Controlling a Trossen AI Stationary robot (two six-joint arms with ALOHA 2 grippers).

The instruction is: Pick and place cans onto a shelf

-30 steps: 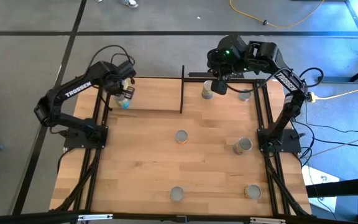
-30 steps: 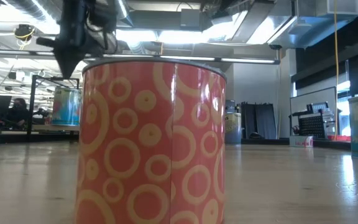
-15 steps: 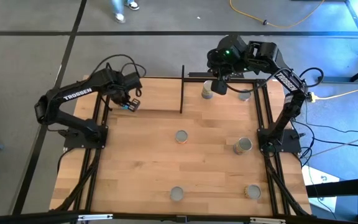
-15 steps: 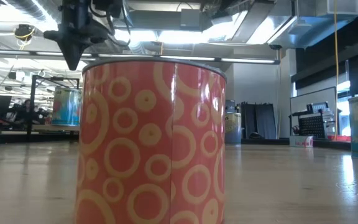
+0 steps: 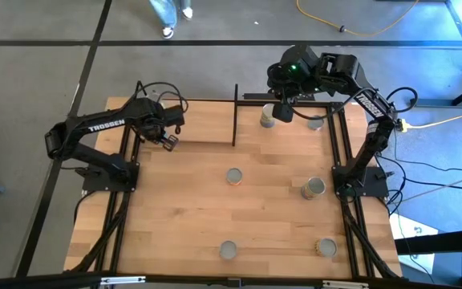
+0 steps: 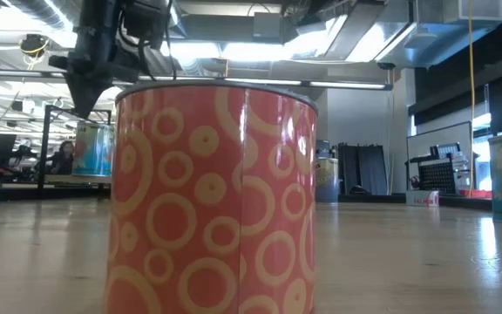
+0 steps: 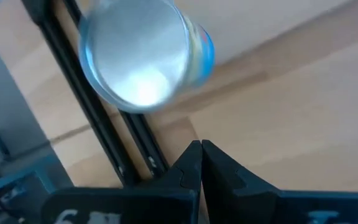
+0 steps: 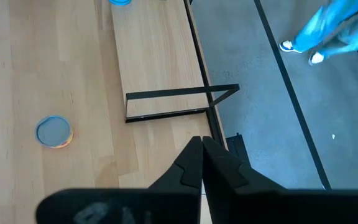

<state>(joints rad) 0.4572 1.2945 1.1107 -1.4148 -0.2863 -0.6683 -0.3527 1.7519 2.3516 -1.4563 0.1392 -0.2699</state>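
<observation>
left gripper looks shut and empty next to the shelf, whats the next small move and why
Probably swing the left gripper toward the nearest loose can mid-table and open it on the way. Its fingers are shut on nothing, and a blue-labelled can already stands on the shelf in the left wrist view. Other cans sit on the table, while the right gripper hangs shut over the far right corner.

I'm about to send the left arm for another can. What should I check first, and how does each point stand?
1. The left gripper is shut and empty: ok.
2. The blue-labelled can sits on the shelf, free of the fingers: ok.
3. The middle can stands alone with room around it: ok.
4. The right gripper is shut, empty and waiting at the far right corner: ok.
5. The person is beyond the table's far edge: ok.
</observation>
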